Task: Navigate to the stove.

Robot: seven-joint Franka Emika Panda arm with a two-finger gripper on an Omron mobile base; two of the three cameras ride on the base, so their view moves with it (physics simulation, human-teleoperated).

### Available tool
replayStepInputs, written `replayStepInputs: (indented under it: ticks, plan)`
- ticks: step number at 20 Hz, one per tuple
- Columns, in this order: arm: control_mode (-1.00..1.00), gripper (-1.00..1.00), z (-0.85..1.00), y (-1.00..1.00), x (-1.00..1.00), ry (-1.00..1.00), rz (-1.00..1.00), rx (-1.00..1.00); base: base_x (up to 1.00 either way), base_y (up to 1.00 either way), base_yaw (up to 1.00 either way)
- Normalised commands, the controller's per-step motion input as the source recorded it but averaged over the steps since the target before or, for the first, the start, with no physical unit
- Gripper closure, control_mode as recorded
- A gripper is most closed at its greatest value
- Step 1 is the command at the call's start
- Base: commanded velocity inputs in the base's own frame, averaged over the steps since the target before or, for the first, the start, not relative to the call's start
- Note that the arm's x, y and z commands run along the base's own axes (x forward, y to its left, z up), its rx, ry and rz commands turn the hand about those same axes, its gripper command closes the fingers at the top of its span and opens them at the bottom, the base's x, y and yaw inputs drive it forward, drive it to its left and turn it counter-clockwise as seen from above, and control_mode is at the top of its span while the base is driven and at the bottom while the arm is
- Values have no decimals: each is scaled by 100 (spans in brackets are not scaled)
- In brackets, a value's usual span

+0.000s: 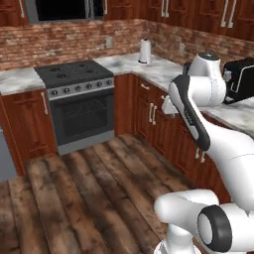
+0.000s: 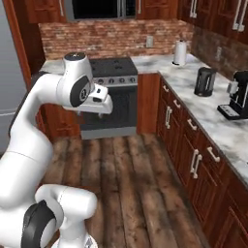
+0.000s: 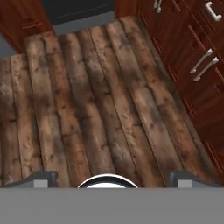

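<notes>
Wood plank floor (image 1: 84,193) stretching ahead to the stove (image 1: 79,101), set against the brick back wall between red cabinets. Marble surface (image 2: 206,109) running to the right of the stove, carrying a dark kettle (image 1: 145,51) and dark coffee maker (image 2: 238,94). Heavy, rigid, fixed range, likely; nothing to grasp, only to approach squarely at the oven door. Gripper (image 3: 111,177) spread wide, holding nothing, over the floor short of the stove.
</notes>
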Motion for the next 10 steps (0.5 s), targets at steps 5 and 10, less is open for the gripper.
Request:
replayStepInputs:
  ticks: [5, 10]
  plan:
    - [100, -100, 0, 0, 0, 0, 0, 0, 100, 0, 59]
    - [100, -100, 0, 0, 0, 0, 0, 0, 100, -21, 40]
